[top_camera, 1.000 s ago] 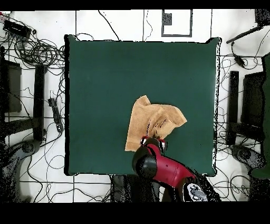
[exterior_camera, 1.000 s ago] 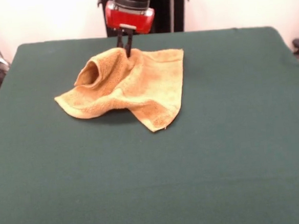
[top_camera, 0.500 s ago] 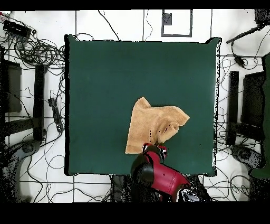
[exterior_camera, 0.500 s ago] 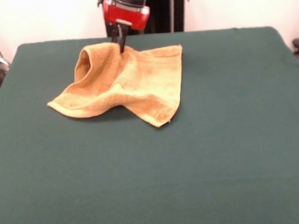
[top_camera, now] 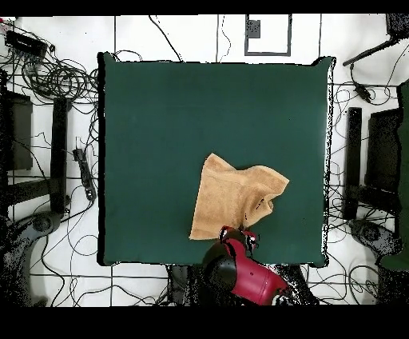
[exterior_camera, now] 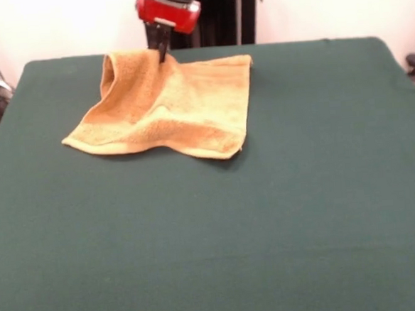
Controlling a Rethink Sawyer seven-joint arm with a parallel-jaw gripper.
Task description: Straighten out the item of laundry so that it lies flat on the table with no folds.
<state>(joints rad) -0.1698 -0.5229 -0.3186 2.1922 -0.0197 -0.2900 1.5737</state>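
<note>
Front view, left to right: big rectangular table w/ plain dark green cloth cover (exterior_camera: 325, 211) fills the frame. Left of the claw and nearer the camera sits the low outer corner of the small mustard-yellow terry-cloth towel (exterior_camera: 169, 112), resting on the cloth. From there the towel climbs toward the claw; a rolled fold stands up just left of the fingers, curling over like a tube. Red-and-black Sawyer claw (exterior_camera: 162, 50) comes down from the top edge, dark fingers narrow and pinched on the towel's far edge, lifting that spot off the table. Right of the claw the far edge runs out flat to a corner, and below it the towel lies mostly spread, a flat woven band showing along the near edge, near corner a touch raised w/ shadow under it.

Overhead view, left to right: table (top_camera: 160, 120) again, towel (top_camera: 232, 200) sitting just above the claw (top_camera: 237, 233) in this pic, close to the table edge by the robot's base. Left part of the towel looks smooth; right part, up and right of the claw, is rumpled w/ a dark crease. Red arm body sits directly below the claw
</note>
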